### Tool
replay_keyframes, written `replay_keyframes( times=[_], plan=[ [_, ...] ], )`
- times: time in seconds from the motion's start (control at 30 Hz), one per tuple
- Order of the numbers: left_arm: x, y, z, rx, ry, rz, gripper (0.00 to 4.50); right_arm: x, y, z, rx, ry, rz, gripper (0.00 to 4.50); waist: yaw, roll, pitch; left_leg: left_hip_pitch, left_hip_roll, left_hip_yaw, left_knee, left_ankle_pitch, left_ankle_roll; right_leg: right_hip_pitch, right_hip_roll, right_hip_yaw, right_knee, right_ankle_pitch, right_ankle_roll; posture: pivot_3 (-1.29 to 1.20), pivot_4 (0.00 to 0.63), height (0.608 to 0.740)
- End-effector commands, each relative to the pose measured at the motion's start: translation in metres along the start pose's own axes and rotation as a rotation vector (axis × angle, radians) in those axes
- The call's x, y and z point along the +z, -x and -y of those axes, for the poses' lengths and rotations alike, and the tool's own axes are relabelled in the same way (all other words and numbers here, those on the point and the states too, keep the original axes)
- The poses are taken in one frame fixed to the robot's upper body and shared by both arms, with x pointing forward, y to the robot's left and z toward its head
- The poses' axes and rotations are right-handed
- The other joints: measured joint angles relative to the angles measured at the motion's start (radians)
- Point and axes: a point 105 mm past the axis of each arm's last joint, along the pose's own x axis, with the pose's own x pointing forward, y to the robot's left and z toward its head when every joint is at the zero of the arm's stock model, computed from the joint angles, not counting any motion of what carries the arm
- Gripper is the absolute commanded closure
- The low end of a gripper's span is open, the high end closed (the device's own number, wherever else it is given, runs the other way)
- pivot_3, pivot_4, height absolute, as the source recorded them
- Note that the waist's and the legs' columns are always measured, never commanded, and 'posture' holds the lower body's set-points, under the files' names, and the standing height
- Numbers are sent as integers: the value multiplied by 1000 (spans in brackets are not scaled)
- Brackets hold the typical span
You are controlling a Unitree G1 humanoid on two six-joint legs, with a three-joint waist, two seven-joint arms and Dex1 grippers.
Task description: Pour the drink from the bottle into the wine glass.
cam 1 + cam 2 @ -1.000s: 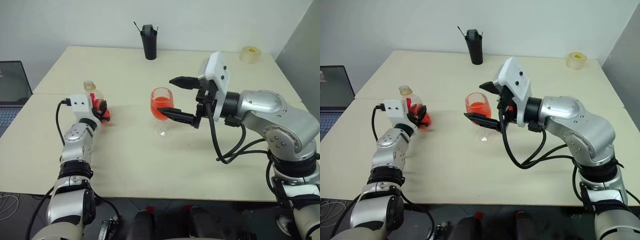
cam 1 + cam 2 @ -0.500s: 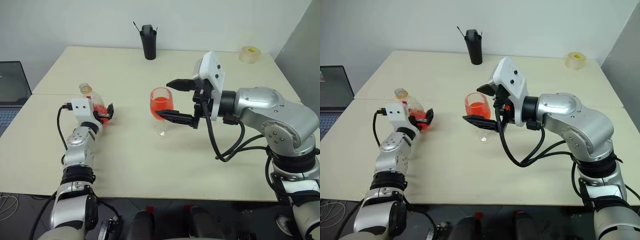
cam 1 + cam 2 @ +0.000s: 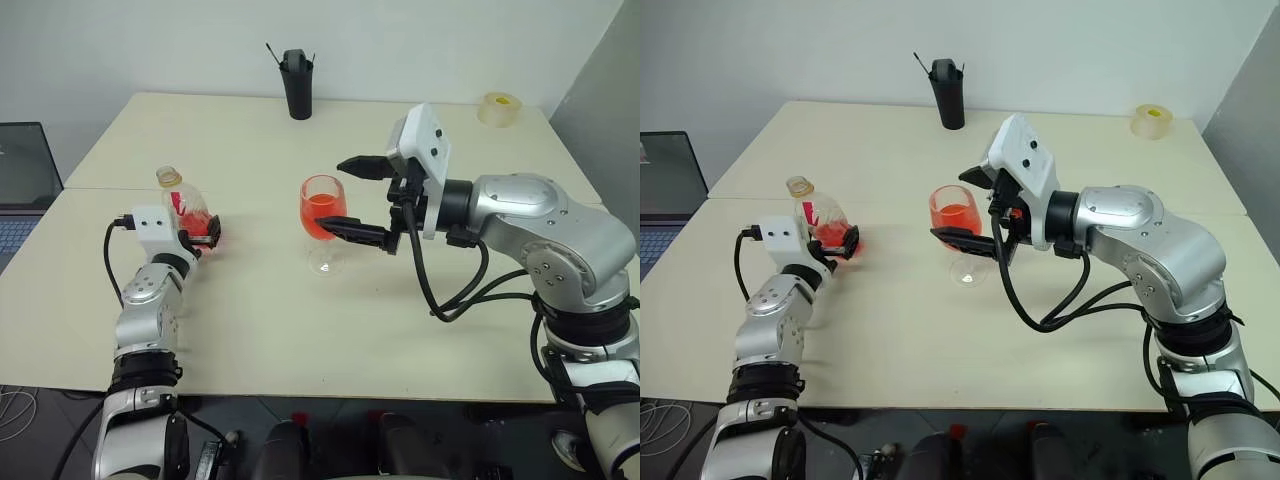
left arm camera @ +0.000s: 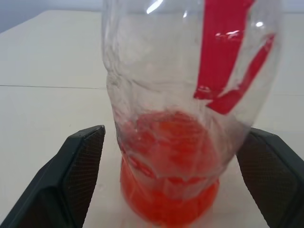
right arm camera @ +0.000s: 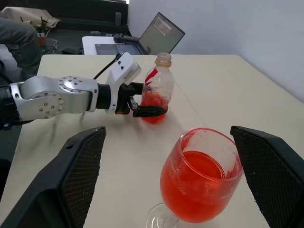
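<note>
so one bottle [image 3: 190, 205]; one wine glass [image 3: 322, 212]; both grippers [image 3: 207, 233] [image 3: 345, 195] spread apart.

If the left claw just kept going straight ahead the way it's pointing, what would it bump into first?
Most likely the bottle. The left gripper is open, and the bottle stands upright on the table directly ahead between its two fingers, so it would probably meet the bottle's lower body first.

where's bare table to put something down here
Free: the near strip in front of the wine glass and bottle, and the far stretch between the black cup and tape roll. Crowded: around the glass, between the right gripper's open fingers.
</note>
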Motion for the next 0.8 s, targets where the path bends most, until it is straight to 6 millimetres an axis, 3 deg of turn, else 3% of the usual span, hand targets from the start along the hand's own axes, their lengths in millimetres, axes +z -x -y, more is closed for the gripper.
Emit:
replay_keyframes(
  times=[0.03, 0.23, 0.43, 0.57, 0.7, 0.8],
  plan=[
    [17, 9, -3, -8, -17, 46, 23, 9, 2, 0, 2, 40, 37, 0, 1, 0, 0, 0, 0, 0, 0, 0, 0, 0, 0, 0, 0, 0, 0, 0, 150, 740],
    [12, 20, -16, 15, -32, 8, 23, 10, 2, 0, 10, 53, 43, 0, 2, 0, 0, 0, 0, 0, 0, 0, 1, 0, 0, 0, 0, 0, 0, 0, 150, 740],
    [15, 49, -21, -209, -127, -62, 23, 10, 7, 3, 2, 67, 35, 0, -2, 0, 0, 1, 0, 1, -1, 0, 1, 0, 0, 0, -1, 0, 0, 0, 150, 740],
    [37, 55, -30, -311, -163, -44, 23, 8, 11, 6, -6, 71, 20, 0, 7, 1, 0, 0, 0, 0, -1, -1, 1, 0, 0, -1, -2, 0, 0, 0, 150, 740],
    [62, 63, -19, -489, -150, -35, 23, 4, 16, 11, -19, 73, -4, 0, 9, 1, 0, 0, -1, 1, -2, -1, 2, 0, 1, 0, -2, 0, 0, 0, 150, 740],
    [109, 79, -1, -720, -135, 5, 23, 3, 41, 28, -57, 0, -56, 0, 11, 0, 2, 0, 0, 0, -1, -1, 2, 0, 1, -1, -2, 0, 0, 0, 150, 740]
  ],
)
